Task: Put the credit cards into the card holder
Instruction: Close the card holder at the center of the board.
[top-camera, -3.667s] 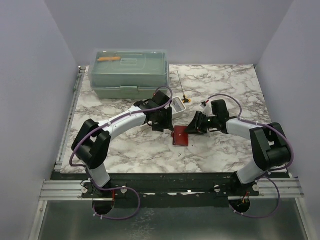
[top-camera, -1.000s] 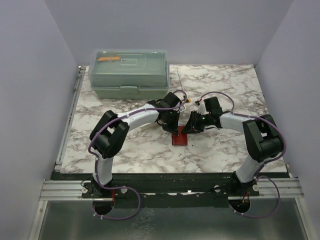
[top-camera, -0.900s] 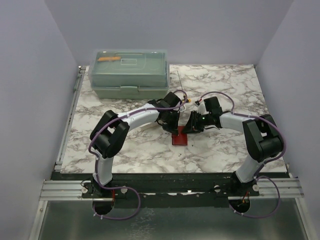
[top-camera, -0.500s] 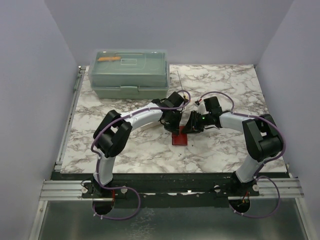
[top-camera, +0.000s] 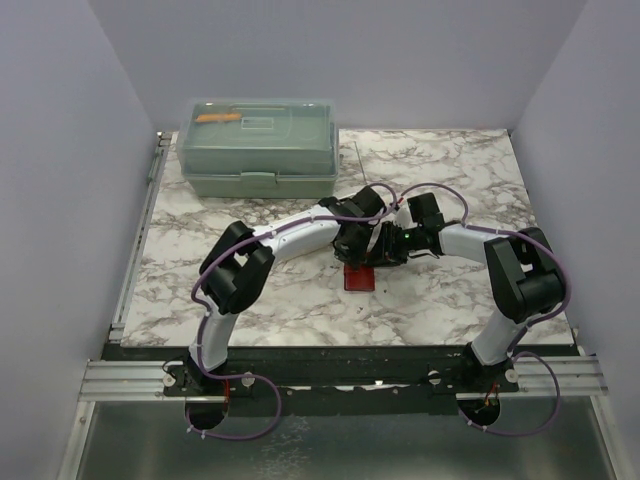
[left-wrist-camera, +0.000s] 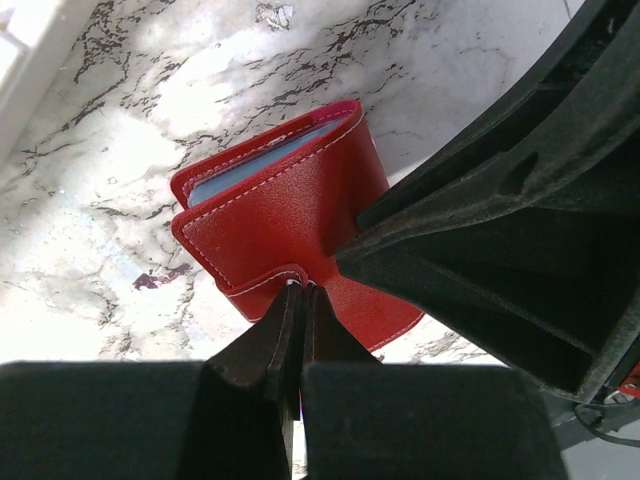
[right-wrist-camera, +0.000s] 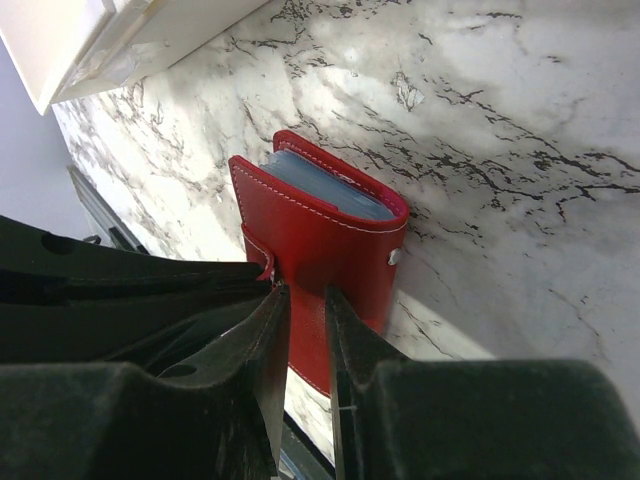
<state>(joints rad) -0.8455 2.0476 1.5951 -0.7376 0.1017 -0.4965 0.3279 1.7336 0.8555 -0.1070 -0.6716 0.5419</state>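
Marble-patterned table (top-camera: 450, 160), white with dark grey veining, walled on three sides. At its far left corner stands a pale green lidded case (top-camera: 257, 145), its long side along the back edge. A thin rod (top-camera: 361, 165) lies just right of the case, running towards the table's middle. Near the middle rests a red card holder (top-camera: 358, 278), stitched in white, with a small dark mark (left-wrist-camera: 150, 280) on the marble just beside it. A white flat object (right-wrist-camera: 70, 40) lies beyond the holder, only partly in view.
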